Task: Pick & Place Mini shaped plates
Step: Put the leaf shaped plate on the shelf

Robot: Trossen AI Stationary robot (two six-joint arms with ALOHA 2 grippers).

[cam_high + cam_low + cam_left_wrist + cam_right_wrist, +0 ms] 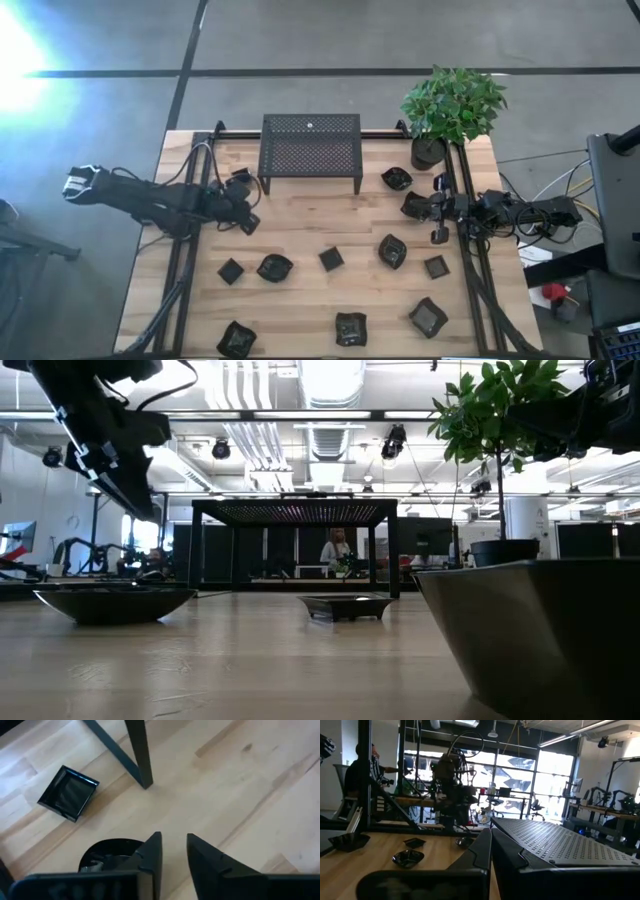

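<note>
The left gripper (247, 222) hung near the bench's left edge, fingers apart and holding nothing. It looked between picks; next it needed to drop over a plate. Small, shiny black mini shaped plates (331, 258) dotted the pale wooden bench (300, 215). The right gripper (437, 236) waited clenched and empty by the right edge.

Behind the wooden table (300, 235) is a big open hall. Large windows (520, 767) stand far behind it, ceiling lamps (395, 442) hang above it, desks (592, 809) are beside the windows, and grey floor (330, 35) surrounds it.
</note>
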